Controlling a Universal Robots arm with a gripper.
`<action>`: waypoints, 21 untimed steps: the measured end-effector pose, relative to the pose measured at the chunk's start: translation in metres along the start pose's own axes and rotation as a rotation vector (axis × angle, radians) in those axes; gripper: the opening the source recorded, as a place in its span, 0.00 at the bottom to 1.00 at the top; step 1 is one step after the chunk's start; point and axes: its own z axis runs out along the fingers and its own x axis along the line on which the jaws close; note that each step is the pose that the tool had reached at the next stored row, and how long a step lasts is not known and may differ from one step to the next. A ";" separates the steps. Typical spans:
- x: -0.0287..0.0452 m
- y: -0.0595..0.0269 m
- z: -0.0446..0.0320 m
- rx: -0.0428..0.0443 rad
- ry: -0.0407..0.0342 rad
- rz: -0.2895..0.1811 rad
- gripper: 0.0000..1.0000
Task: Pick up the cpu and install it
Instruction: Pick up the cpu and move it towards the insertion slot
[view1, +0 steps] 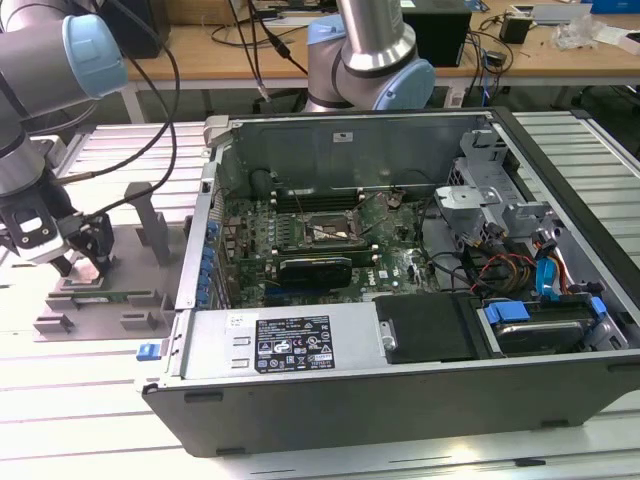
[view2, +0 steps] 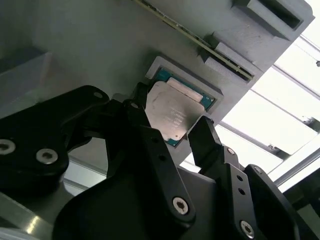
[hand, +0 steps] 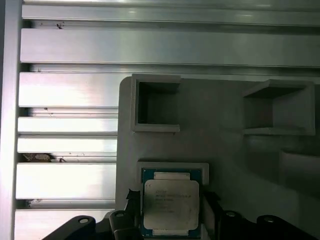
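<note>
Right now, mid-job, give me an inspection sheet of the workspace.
surface: slatted metal table.
job's things: cpu lying flat in a pocket of the grey tray; open computer case beside the tray, on the exterior view's right.
clutter: thin board standing in a tray slot.
grippers: gripper low over the tray, at the cpu.
cables: coloured wires inside the case.
surroundings: wooden bench at the back.

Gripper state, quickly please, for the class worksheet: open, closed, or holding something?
Gripper: right at the chip, which lies in a pocket of the grey tray; open or closed on it cannot be told.
</note>
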 end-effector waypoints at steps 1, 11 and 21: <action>-0.0001 0.0006 0.0008 -0.0001 -0.0001 -0.002 0.60; 0.0002 0.0011 0.0041 -0.0012 0.0012 -0.031 0.60; 0.0002 0.0009 0.0058 -0.0014 0.0014 -0.033 0.55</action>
